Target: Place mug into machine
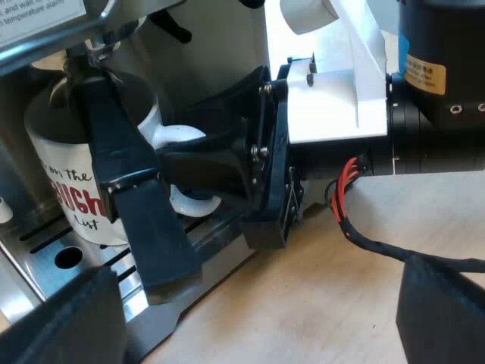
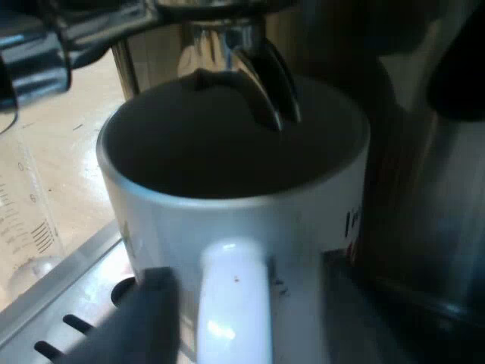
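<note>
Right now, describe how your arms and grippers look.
My left gripper has two broad, matte black fingers. My right gripper is black too, fixed with small screws to a black plate. Behind it sits a white angular housing, then a black round joint carrying a yellow label.

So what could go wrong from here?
The right gripper is at the handle of the mug; pulling away crooked, it might drag or tip the mug on the drip tray. The metal spout hangs just over the mug's mouth, so lifting the mug could knock it.
</note>
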{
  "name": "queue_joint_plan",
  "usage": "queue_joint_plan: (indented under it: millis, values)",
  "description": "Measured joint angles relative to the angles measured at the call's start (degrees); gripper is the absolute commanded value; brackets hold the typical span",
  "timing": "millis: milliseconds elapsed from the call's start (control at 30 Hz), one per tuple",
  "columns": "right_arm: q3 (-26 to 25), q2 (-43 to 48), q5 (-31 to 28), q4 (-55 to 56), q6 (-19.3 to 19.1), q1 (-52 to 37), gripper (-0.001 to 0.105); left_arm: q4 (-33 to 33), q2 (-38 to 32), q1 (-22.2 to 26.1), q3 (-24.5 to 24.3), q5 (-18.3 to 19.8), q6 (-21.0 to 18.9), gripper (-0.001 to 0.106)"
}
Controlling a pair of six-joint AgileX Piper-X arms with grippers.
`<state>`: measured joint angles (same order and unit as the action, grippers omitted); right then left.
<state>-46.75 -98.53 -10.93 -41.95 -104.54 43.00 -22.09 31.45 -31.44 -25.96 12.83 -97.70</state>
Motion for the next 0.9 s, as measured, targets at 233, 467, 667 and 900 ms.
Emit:
queue_joint_plan:
  millis: [233,467,667,900]
  values:
    - [0.0,1.2,-0.2,2.0,1.8,0.0,0.051,0.0,0.0,0.0,0.0,0.0,0.0,0.089]
    - [0.0,4.0,-1.4,7.3,2.5,0.2,0.051,0.0,0.0,0.0,0.0,0.0,0.0,0.089]
    - [0.0,7.3,-4.0,8.3,2.5,0.8,0.051,0.0,0.0,0.0,0.0,0.0,0.0,0.089]
    - [11.6,15.1,-9.0,5.1,4.9,3.4,0.051,0.0,0.0,0.0,0.0,0.0,0.0,0.089]
